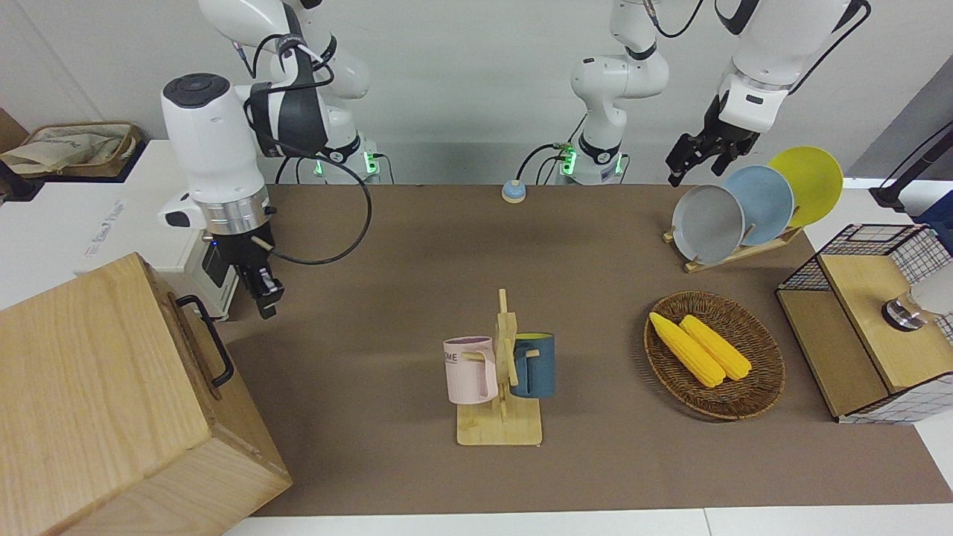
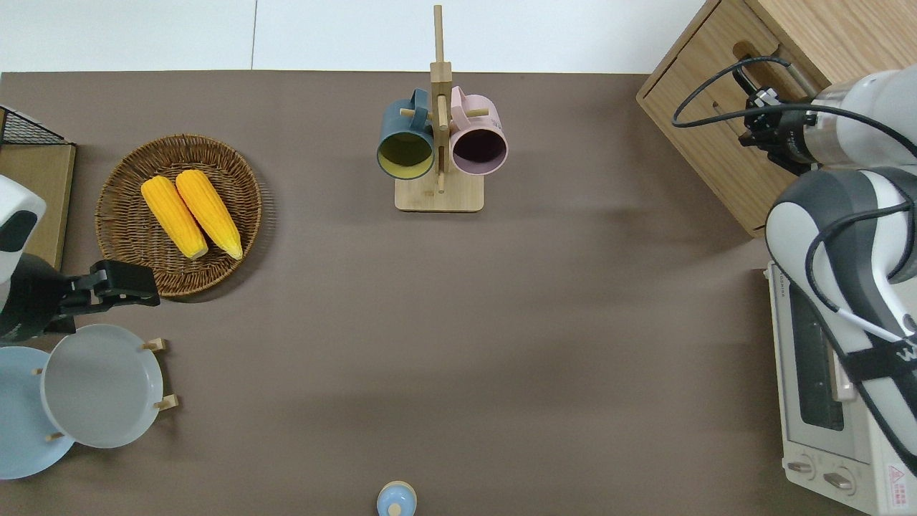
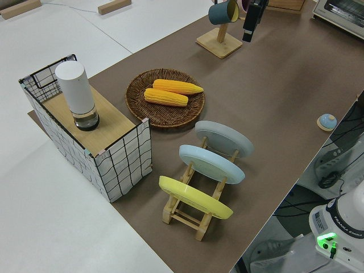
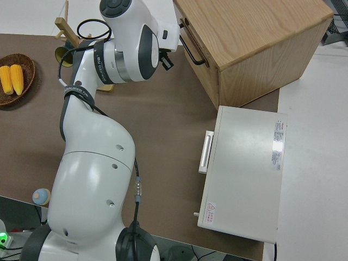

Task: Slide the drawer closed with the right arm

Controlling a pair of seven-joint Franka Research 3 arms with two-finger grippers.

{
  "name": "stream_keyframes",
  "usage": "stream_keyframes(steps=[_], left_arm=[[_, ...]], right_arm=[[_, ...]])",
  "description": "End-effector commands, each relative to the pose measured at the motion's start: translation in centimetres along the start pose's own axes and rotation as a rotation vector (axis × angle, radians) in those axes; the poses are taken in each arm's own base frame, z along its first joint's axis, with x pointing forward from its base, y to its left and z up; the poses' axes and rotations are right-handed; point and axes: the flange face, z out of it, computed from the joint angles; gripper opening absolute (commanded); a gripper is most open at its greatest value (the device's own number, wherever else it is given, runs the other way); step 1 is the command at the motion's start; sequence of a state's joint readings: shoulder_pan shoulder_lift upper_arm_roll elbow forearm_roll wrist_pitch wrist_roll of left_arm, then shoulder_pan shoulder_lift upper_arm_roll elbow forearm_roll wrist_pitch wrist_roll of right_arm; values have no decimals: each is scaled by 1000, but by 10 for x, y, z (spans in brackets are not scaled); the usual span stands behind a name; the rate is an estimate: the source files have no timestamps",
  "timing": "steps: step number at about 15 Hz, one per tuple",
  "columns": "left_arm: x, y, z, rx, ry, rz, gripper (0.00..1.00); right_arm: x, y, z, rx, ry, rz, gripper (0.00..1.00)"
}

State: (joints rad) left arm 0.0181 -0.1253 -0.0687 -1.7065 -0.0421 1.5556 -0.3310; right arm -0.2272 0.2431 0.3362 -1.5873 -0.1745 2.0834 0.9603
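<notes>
The pale-wood drawer (image 1: 195,342) sits flush in the front of the light-wood cabinet (image 1: 89,380) at the right arm's end of the table. Its black bar handle (image 1: 216,350) is free; it also shows in the right side view (image 4: 191,46). My right gripper (image 1: 266,296) is shut and empty, raised in the air just off the handle. The overhead view shows this gripper (image 2: 754,130) over the cabinet's front. The left arm is parked, its gripper (image 1: 696,165) open.
A toaster oven (image 2: 824,387) stands beside the cabinet, nearer to the robots. A mug rack (image 1: 499,372) stands mid-table. A basket of corn (image 1: 715,353), a plate rack (image 1: 744,208) and a wire shelf box (image 1: 871,313) are toward the left arm's end. A small bell (image 1: 512,191) sits near the robots.
</notes>
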Motion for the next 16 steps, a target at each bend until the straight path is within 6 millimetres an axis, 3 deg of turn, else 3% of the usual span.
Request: stream_keyframes(steps=[1,3,5,6,7,8,12,16], left_arm=[[-3,-2,-5,0,-4,6,993],[-4,-3,-4,1,-5,8,993],[-3,-2,-5,0,-4,8,993],[-3,-2,-5,0,-4,6,993],[-3,-3,-5,0,-4,5,993],[-3,-3,-5,0,-4,5,993],[-4,-3,-4,1,-5,6,993],[-3,-2,-5,0,-4,6,993]], right_arm=[[-41,15,-35,-89,-69,-261,0],[-53,23,-57,-106,-113,-382,4],[-62,31,-77,-106,-161,-496,158],[-67,35,-86,-114,-175,-554,343],[-73,36,-95,-116,-181,-596,768],[-81,34,-101,-116,-185,-626,981],[-90,50,-123,-113,-251,-771,985],[-88,65,-148,-51,-293,-775,985]])
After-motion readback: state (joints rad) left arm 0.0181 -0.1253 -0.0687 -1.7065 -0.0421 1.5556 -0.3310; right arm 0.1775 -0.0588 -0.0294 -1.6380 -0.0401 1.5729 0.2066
